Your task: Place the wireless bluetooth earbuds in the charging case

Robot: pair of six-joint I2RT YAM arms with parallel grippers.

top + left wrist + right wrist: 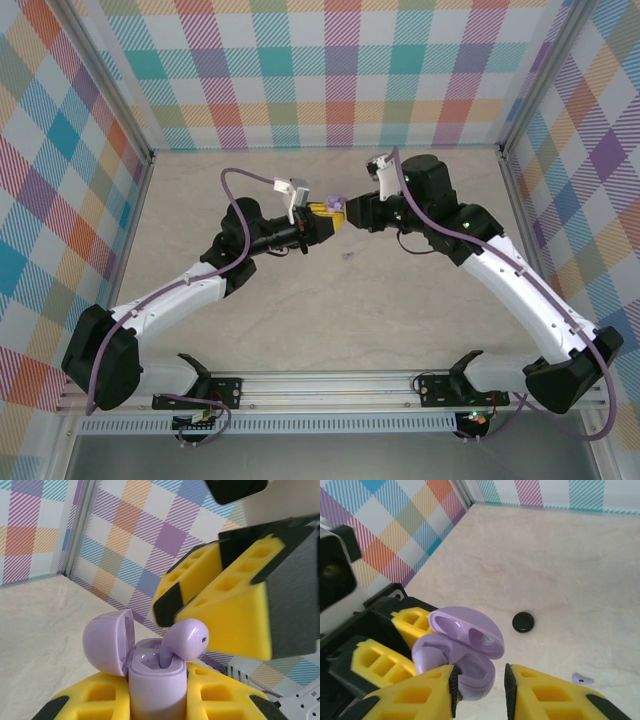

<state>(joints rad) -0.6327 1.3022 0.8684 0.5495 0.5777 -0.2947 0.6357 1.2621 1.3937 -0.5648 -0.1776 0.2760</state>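
**A:** Mid-table, top view: both arms lean inward, with the left gripper (324, 218) and the right gripper (344, 214) meeting tip to tip. The lavender charging case (333, 203) is between them. A loose earbud (348, 257), also lavender, lies on the table (250, 340) just near of the grippers.

**B:** And the left wrist view?

**A:** The left gripper (157, 697) is clamped on the charging case (155, 680), which stands upright with its lid (107, 642) swung open. The right gripper (192, 625) is close to the other earbud (189, 639), whose stem is down in the case's well.

**B:** Right wrist view?

**A:** The right gripper (480, 685) has its fingers drawn close, with no earbud in the gap. The left gripper (422, 647) holds the open charging case (445, 655). A black round piece (523, 622) rests on the table beyond it. The loose earbud (581, 679) lies apart from both.
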